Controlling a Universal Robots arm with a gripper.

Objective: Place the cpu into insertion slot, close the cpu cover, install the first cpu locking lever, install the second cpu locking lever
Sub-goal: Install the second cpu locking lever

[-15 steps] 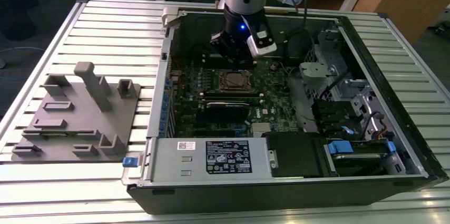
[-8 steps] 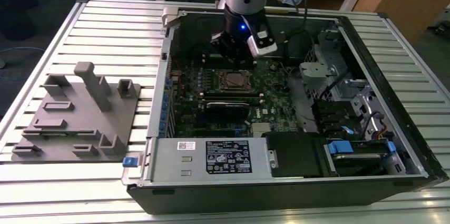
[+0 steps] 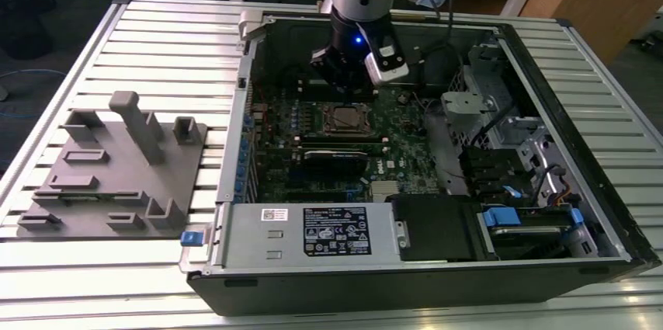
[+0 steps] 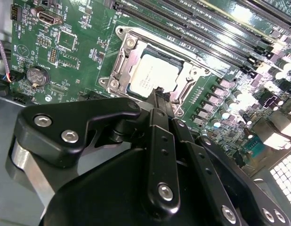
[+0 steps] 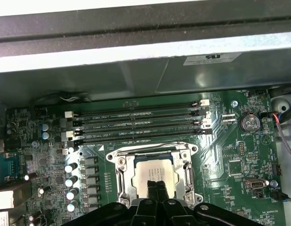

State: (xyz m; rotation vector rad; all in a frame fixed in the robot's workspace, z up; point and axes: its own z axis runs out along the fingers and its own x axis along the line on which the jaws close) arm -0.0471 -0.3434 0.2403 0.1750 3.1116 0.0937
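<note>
Just below end effector [image 5: 156, 187] tips: cpu [image 5: 152, 175] seated in insertion slot [image 5: 121, 175].

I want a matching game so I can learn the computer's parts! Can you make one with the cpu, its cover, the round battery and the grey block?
Things:
1. cpu
2. cpu cover
3. round battery
4. grey block

Descriptions:
A. stands outside the computer case
B. silvery frame lying flat around the chip
C. dull silvery-tan square
D. small disc on the green board

Pairs: 1-C, 2-B, 3-D, 4-A
</note>
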